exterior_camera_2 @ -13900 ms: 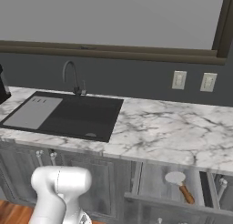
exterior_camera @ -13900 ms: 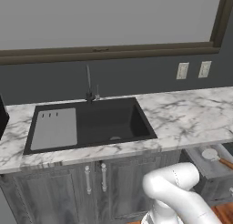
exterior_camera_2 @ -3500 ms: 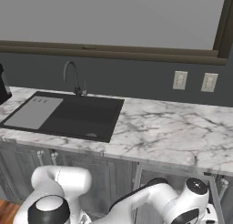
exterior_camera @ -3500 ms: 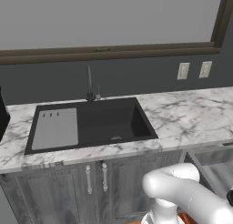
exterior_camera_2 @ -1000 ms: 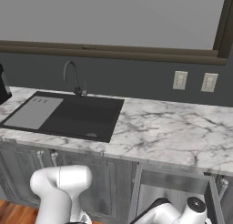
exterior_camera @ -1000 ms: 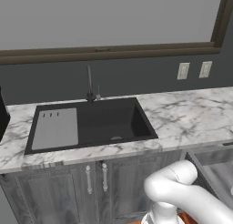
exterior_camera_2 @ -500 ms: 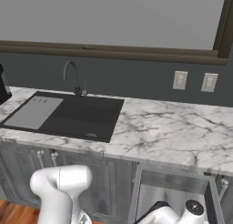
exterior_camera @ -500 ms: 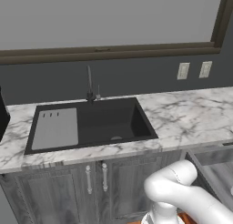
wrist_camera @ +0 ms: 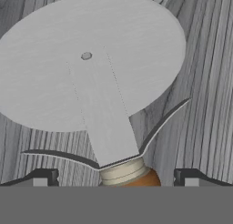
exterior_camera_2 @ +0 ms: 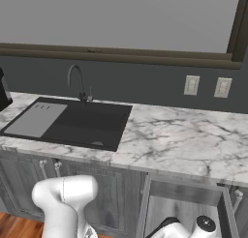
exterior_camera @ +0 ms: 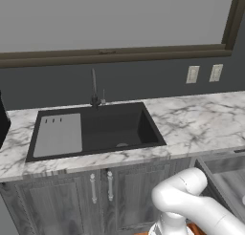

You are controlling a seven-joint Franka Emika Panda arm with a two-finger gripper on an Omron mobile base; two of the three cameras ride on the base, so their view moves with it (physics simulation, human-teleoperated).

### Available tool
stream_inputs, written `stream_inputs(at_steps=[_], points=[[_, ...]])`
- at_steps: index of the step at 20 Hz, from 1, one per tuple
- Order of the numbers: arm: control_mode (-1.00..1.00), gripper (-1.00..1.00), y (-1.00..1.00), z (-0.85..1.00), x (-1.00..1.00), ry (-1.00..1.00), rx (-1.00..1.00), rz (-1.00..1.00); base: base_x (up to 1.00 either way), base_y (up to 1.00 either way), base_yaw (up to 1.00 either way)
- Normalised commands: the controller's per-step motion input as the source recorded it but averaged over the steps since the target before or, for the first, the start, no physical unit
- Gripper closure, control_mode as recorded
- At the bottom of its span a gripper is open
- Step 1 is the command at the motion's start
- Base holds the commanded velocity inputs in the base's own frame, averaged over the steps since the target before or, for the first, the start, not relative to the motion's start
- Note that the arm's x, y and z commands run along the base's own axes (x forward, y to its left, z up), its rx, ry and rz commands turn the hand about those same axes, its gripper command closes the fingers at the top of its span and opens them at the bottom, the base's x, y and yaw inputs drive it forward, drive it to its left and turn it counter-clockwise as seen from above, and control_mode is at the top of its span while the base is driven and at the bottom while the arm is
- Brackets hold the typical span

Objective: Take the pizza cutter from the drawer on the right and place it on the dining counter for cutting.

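Straddling the pizza cutter (wrist_camera: 93,82) down in the drawer (exterior_camera_2: 186,208), the gripper (wrist_camera: 116,177) stands wide open, handle between its tips, wheel pointing straight ahead.

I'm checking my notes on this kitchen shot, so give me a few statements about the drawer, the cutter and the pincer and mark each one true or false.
1. The drawer below the marble counter is pulled open. True.
2. The pizza cutter lies on the marble counter. False: it lies on grey wood grain, close under the hand camera.
3. The pincer has a fingertip on each side of the cutter's brown handle. True.
4. The black sink is full of dishes. False: its basin looks bare.
5. The pincer is clamped on the wheel blade. False: its tips stand apart beside the handle.
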Motion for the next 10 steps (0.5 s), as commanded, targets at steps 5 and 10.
stream_inputs(at_steps=[5, 10], points=[[-1.0, -1.0, 0.0, -0.11, 0.0, 0.0, 0.0, 0.0, 0.0, 0.0, 0.0], [-1.0, -1.0, 0.0, 0.0, 0.0, 0.0, 0.0, 0.0, 0.0, 0.0, 0.0]])
